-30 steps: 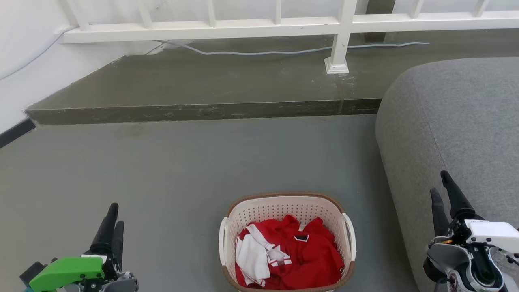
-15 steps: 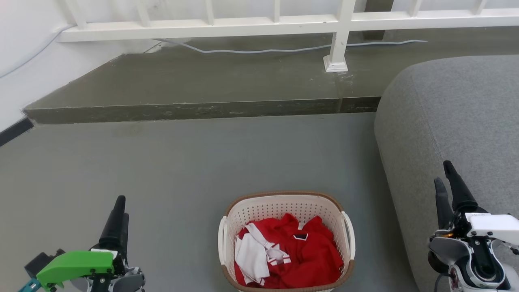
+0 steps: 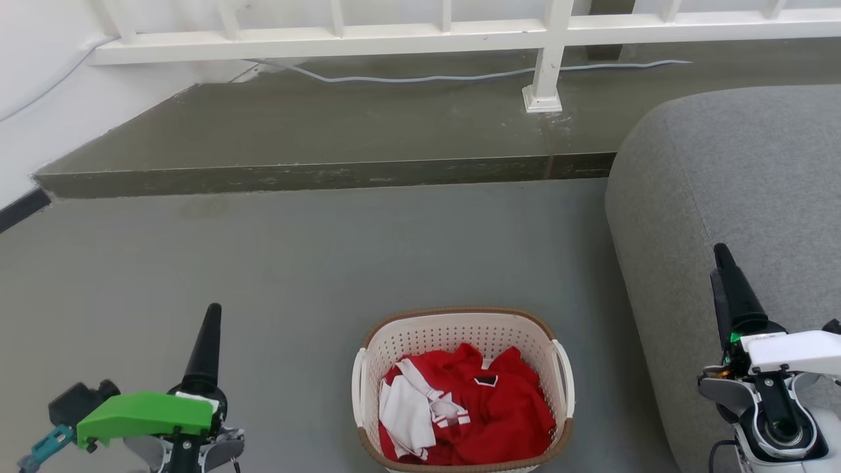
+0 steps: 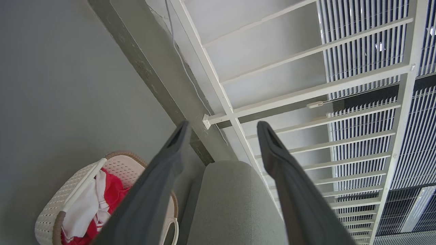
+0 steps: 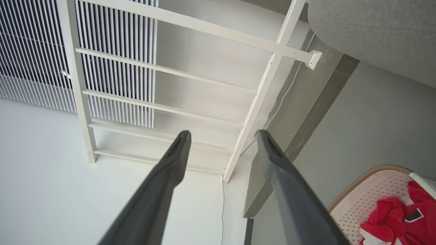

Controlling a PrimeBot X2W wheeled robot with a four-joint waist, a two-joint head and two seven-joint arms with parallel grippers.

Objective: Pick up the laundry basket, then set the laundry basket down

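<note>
The laundry basket (image 3: 460,313) sits on the floor (image 3: 295,263) at 6 o'clock, between the left tool (image 3: 211,315) at 8 o'clock and the right tool (image 3: 719,263) at 4. Both tools gape wide and hold nothing. An uneven lift could tip out the red shirt (image 3: 506,414), and the right tool may scrape the sofa (image 3: 723,184).

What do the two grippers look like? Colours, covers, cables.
Left gripper: two long dark tapered fingers, bright green cover, teal piece at its outer end. Right gripper: same dark fingers, white cover, grey round housing, black cable below.
</note>
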